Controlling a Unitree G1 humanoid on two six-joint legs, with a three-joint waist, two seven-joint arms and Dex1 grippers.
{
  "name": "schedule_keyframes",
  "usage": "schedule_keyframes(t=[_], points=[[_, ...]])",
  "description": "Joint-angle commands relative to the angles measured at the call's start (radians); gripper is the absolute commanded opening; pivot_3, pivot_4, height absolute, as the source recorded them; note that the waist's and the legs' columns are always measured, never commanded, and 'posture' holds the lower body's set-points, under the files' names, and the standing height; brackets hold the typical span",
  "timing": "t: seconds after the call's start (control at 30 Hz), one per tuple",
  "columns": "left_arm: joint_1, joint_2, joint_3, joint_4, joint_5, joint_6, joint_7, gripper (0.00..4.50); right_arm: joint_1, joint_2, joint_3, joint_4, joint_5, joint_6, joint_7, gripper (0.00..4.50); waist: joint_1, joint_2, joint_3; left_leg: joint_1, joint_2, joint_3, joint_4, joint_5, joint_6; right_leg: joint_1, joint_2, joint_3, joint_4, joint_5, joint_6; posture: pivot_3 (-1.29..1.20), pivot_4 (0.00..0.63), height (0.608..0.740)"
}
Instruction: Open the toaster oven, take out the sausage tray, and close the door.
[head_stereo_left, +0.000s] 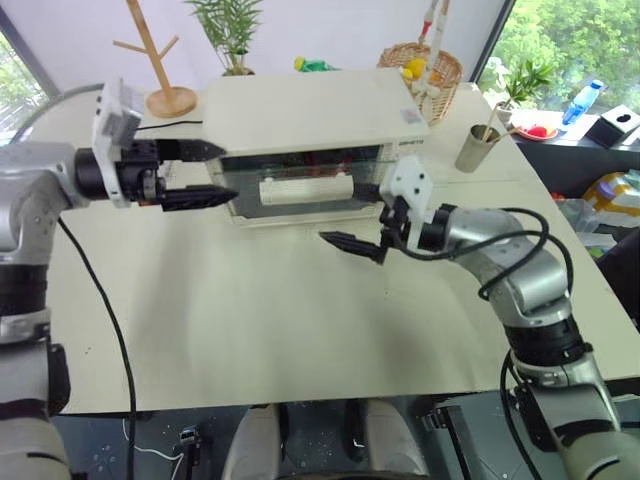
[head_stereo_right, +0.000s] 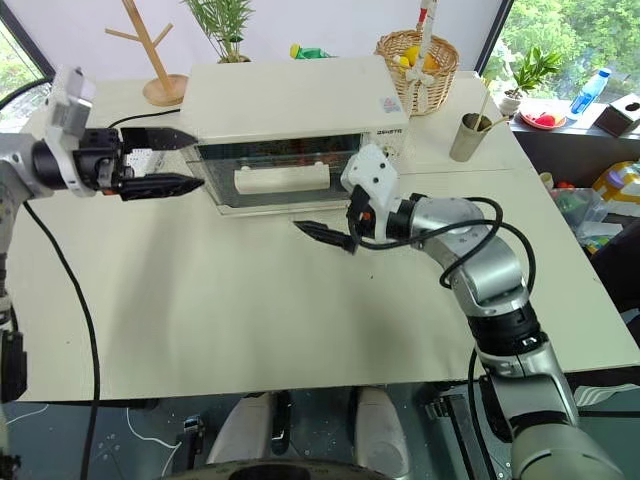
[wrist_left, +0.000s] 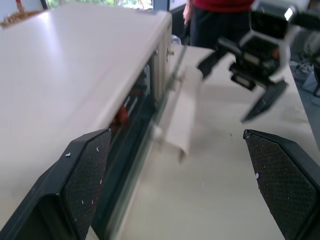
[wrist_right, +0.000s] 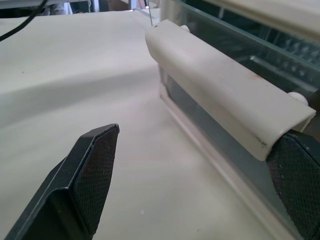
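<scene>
**benchtop_bob:** Door-opening step, how would you play it? The left gripper (head_stereo_left: 195, 173) hangs at the left end of the toaster oven (head_stereo_left: 310, 105), fingers spread wide with nothing between them. One finger sits level with the oven's top left edge, the other lower, by the left end of the glass.

**relay_kat:** I'd leave that one alone, it's still moving. The door (head_stereo_right: 275, 165) is shut, upright against the front, and its long white handle (wrist_right: 225, 95) runs across the glass. That's what needs grabbing. You can just make out something red behind the glass, so I'd guess the sausage tray (head_stereo_left: 318, 160) is inside, but it's too dim to say more.

**benchtop_bob:** And the right gripper (head_stereo_left: 365, 240)?

**relay_kat:** Also wide open and empty. From its wrist view the handle's near end sits just past one fingertip (wrist_right: 300, 175), right beside the pad, while the other finger (wrist_right: 90, 175) is well out over bare table (head_stereo_left: 250, 330). So the bar isn't between the fingers yet.

**benchtop_bob:** So shift toward the oven first?

**relay_kat:** Yeah, my take: bring the fingers round so the bar lies between them, somewhere near its middle rather than the very end, then close. Grab the end and the door may twist or the pads slip off. Then pull out and down in an arc, assuming it's hinged at the bottom, which I can't really confirm.

**benchtop_bob:** Risks?

**relay_kat:** The oven sliding forward on the table if the pull is too straight.
</scene>
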Motion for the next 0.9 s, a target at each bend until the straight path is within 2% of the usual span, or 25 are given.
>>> schedule_keyframes(t=[0.03,0.17,0.2,0.27,0.47,0.5,0.63,0.9], points=[[-0.044,-0.015,-0.009,0.019,0.014,-0.002,0.001,4.43,0.017,0.005,-0.023,-0.094,0.033,0.005,-0.013,4.5,-0.004,0.0,0.0,0.0,0.0,0.0,0.0,0.0,0.0,0.0,0.0,0.0,0.0,0.0,0.0,0.0,0.15,0.74],[-0.078,-0.054,-0.027,0.045,0.023,0.001,0.002,4.43,0.084,0.011,-0.024,-0.151,0.042,0.028,-0.045,4.5,-0.002,0.0,0.0,0.0,0.0,-0.001,0.0,0.0,0.0,0.0,0.001,0.0,0.001,0.0,0.0,0.0,0.15,0.74],[-0.083,-0.061,-0.032,0.053,0.032,-0.005,0.002,3.93,0.099,0.013,-0.024,-0.163,0.044,0.034,-0.053,4.5,-0.001,0.0,0.0,0.0,0.0,-0.001,0.0,0.0,0.0,0.0,0.001,0.0,0.001,0.0,0.0,0.0,0.15,0.74],[-0.085,-0.072,-0.043,0.065,0.046,-0.018,-0.007,3.26,0.121,0.019,-0.03,-0.18,0.05,0.048,-0.07,4.5,-0.001,0.0,0.0,0.0,0.0,-0.001,0.0,0.0,0.0,0.0,0.001,0.0,0.0,0.0,0.0,0.0,0.15,0.74],[-0.071,-0.079,-0.096,0.064,0.097,-0.069,-0.063,0.21,0.161,0.019,-0.041,-0.21,0.067,0.068,-0.105,4.5,-0.001,0.0,0.0,0.0,0.0,-0.001,0.0,0.0,0.0,0.0,0.001,0.0,0.0,0.0,0.0,0.0,0.15,0.74],[-0.064,-0.079,-0.109,0.063,0.113,-0.088,-0.071,0.06,0.164,0.019,-0.042,-0.212,0.069,0.07,-0.108,4.5,0.0,0.0,0.0,0.0,0.0,-0.001,0.0,0.0,0.0,0.0,0.001,0.0,0.0,0.0,0.0,0.0,0.15,0.74],[-0.022,-0.087,-0.167,0.074,0.205,-0.204,-0.083,0.06,0.169,0.02,-0.044,-0.219,0.073,0.076,-0.119,4.5,0.0,0.0,0.0,0.0,0.0,-0.001,0.0,0.0,0.0,0.0,0.001,0.0,0.0,0.0,0.0,0.0,0.15,0.74],[-0.036,-0.117,-0.169,0.133,0.241,-0.246,-0.08,0.06,0.188,-0.013,-0.061,-0.232,0.062,0.077,-0.138,4.5,0.003,0.0,0.0,0.0,0.0,-0.001,0.002,0.0,0.0,0.001,0.0,0.0,0.0,0.0,0.0,0.0,0.15,0.74]])
